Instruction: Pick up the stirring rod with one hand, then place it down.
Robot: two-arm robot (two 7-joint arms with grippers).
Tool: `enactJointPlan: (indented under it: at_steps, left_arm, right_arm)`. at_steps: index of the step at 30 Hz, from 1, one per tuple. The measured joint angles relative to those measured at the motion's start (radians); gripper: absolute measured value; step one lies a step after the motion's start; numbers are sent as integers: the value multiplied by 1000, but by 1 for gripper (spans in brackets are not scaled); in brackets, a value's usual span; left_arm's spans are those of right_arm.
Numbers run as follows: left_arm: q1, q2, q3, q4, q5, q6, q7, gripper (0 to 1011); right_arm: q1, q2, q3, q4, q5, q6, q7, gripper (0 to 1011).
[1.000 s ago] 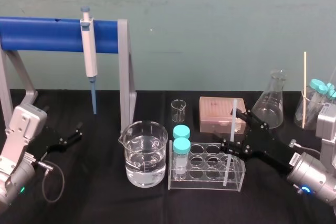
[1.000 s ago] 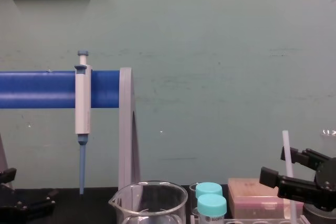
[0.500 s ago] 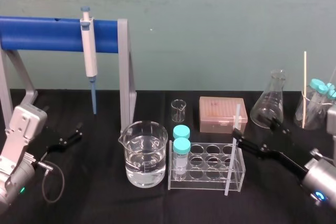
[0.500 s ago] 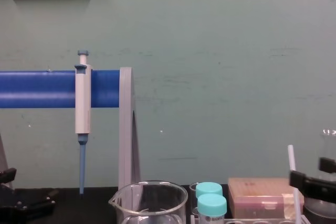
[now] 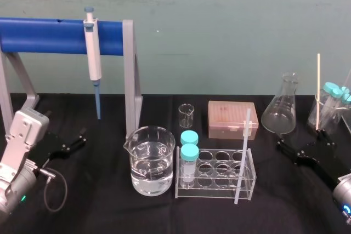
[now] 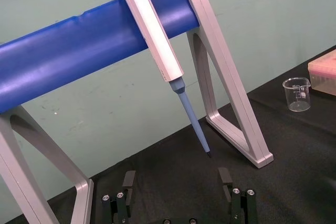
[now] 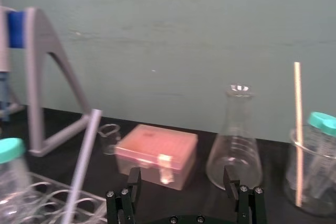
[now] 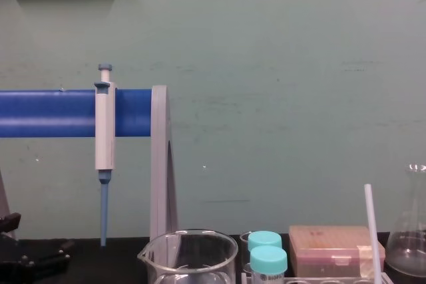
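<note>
The stirring rod [image 5: 243,157] is a thin whitish translucent stick that stands slightly tilted at the right end of the clear tube rack [image 5: 216,176]. It also shows in the chest view as the stirring rod [image 8: 371,231] and in the right wrist view as the stirring rod [image 7: 81,166]. My right gripper [image 5: 303,142] is low over the table to the right of the rack, apart from the rod, open and empty; its own view shows the right gripper [image 7: 181,182] with its jaws wide apart. My left gripper [image 5: 74,143] rests at the far left, open, seen as the left gripper [image 6: 177,182].
A water-filled beaker [image 5: 152,160] and two teal-capped tubes [image 5: 190,152] stand left of the rod. Behind are a small beaker [image 5: 186,115], a pink box [image 5: 232,119] and a conical flask [image 5: 282,112]. A pipette [image 5: 93,53] hangs on the blue stand [image 5: 49,35].
My right gripper has drawn back to the right, away from the rod it had stood around with open jaws. The rod stays in the rack, shifted slightly right.
</note>
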Motion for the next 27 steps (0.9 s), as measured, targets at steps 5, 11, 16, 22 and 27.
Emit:
enactJointPlan:
  at_steps: [5,11,16,22,27]
  left_arm:
    - [0,0,0,0,0,0,0,1000]
    - [0,0,0,0,0,0,0,1000]
    - [0,0,0,0,0,0,0,1000]
    - [0,0,0,0,0,0,0,1000]
    - [0,0,0,0,0,0,0,1000]
  right_arm:
    - [27,-33,-1,34,-51,20,-54,1003]
    - [40,-45,-4,50,-67,36,-71,1003]
    - [38,-43,-5,48,-64,33,-67,1003]
    - [37,-41,-5,46,-61,30,-64,1003]
    - [36,-40,-6,44,-60,28,-61,1003]
